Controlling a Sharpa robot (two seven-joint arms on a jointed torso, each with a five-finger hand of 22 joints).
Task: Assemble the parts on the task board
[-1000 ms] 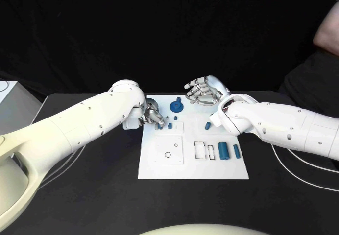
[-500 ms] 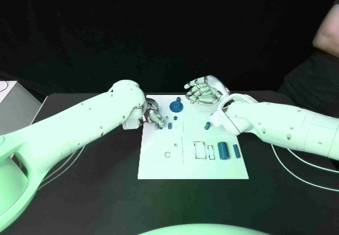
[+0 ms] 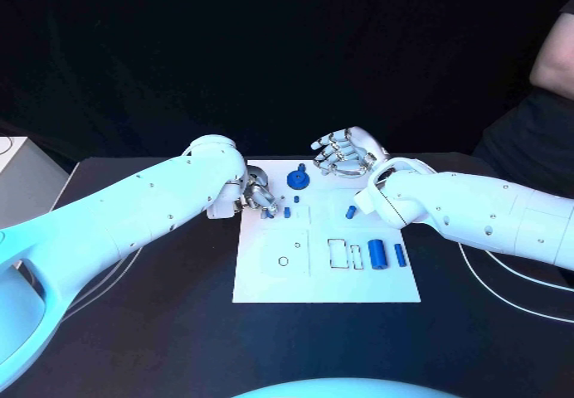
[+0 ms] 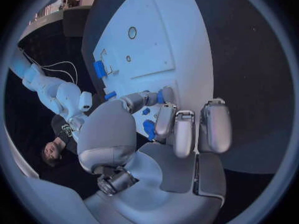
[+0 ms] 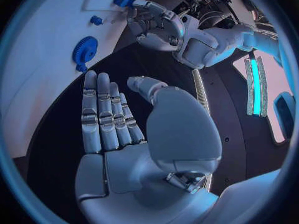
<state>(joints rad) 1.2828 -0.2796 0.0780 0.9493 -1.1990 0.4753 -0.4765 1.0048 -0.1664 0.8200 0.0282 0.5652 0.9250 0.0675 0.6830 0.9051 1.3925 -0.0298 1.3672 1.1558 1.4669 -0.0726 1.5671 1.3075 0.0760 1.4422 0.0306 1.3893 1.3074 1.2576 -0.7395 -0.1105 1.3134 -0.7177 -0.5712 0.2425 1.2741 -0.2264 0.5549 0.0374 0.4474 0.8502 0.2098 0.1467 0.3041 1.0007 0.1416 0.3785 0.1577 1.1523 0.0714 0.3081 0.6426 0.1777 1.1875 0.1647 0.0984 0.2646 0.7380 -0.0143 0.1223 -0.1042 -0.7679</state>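
my left hand (image 3: 257,199) sits low over the far left corner of the task board (image 3: 325,286), fingers (image 4: 184,133) curled down around a small blue peg (image 4: 149,128); from the wrist view it looks pinched between thumb and fingers, with a second short blue peg (image 3: 287,212) just beside the fingertips on the board. my right hand (image 3: 341,154) hovers beyond the far edge of the board, palm up off the surface, fingers (image 5: 102,115) straight and close together, holding nothing. the blue gear (image 3: 299,177) lies flat on the far part of the board between my two hands, a little nearer the right one. further toward me, on the right half, a blue cylinder (image 3: 376,254) and a thinner blue bar (image 3: 400,254) lie side by side with their long axes running near to far, next to a pair of rectangular slots (image 3: 338,254); another small blue peg (image 3: 352,211) lies near my right forearm. i judge the peg in my left hand still needs seating, and whichever hole takes it lies on the near side of that hand, so the left hand is the one placed to do it.
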